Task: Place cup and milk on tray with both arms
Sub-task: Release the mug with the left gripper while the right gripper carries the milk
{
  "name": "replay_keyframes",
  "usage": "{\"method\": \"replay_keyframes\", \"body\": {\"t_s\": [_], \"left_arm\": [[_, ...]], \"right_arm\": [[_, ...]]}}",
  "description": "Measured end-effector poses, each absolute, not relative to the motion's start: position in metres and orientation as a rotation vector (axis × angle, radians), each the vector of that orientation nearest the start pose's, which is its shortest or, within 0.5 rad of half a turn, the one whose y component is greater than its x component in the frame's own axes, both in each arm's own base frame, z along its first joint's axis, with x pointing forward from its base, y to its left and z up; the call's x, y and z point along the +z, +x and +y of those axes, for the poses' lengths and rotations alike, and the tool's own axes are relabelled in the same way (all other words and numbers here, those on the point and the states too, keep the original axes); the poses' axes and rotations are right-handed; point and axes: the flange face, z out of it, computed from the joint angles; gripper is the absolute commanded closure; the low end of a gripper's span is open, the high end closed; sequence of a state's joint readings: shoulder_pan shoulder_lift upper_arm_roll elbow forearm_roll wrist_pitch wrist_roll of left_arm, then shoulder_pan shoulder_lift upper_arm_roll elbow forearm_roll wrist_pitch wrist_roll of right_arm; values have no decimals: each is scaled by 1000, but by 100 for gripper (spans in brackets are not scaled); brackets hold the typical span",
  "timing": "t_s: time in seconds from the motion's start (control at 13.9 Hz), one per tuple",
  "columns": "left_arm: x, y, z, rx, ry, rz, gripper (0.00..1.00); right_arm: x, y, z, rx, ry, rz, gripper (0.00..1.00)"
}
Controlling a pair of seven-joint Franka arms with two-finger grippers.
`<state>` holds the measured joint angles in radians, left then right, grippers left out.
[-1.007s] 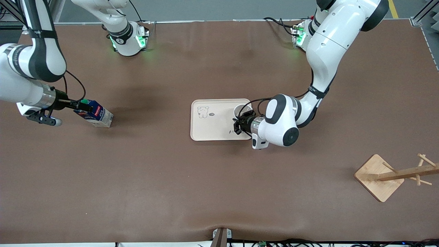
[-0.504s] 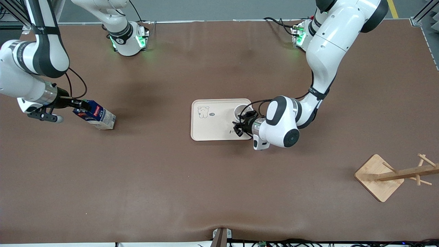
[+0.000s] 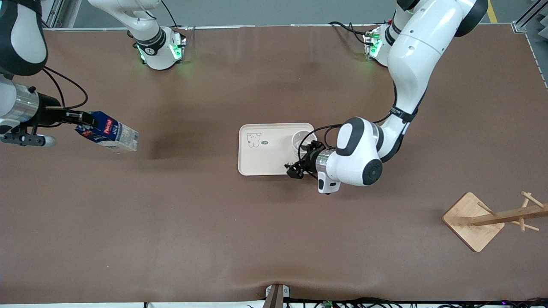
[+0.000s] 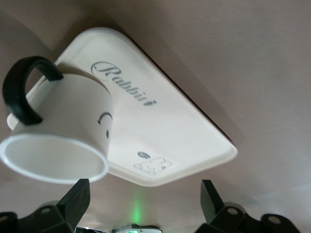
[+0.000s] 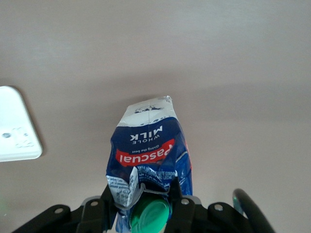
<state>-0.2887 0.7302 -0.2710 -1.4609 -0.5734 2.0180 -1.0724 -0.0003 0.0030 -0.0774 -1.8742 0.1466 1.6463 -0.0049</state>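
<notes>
The white cup (image 3: 301, 140) (image 4: 63, 126) stands on the cream tray (image 3: 265, 159) (image 4: 160, 121), at the tray's end toward the left arm. My left gripper (image 3: 295, 171) (image 4: 144, 191) is open and holds nothing. It hangs just off the cup, over the tray's edge nearer the front camera. The dark-blue milk (image 3: 109, 132) (image 5: 150, 150) hangs tilted above the table toward the right arm's end, well away from the tray. My right gripper (image 3: 83, 120) (image 5: 146, 196) is shut on the carton's top, beside the green cap (image 5: 151, 213).
A wooden rack (image 3: 473, 220) lies on its square base toward the left arm's end, nearer the front camera than the tray. Both green-lit arm bases (image 3: 160, 51) stand along the table edge farthest from the front camera. A corner of the tray (image 5: 17, 131) shows in the right wrist view.
My left gripper opened, let go of the cup and drew back off it. My right gripper shut on the milk and raised it off the table.
</notes>
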Motion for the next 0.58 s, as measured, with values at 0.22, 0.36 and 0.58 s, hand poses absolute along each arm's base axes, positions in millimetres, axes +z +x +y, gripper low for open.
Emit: {"method": "replay_keyframes", "body": {"t_s": [0.22,0.36,0.58], "left_arm": [[316,619,-350,778,-3100,-1297,0],[349,630,-329,554,-3128,-1215,0],[388,641,-299,337,-3131,-1175,0]], "right_arm": [[481,539,52,374,-2924,155,100],[476,536,137,362,-2887,244,100],[451,520,264,350,-2811,381,100]]}}
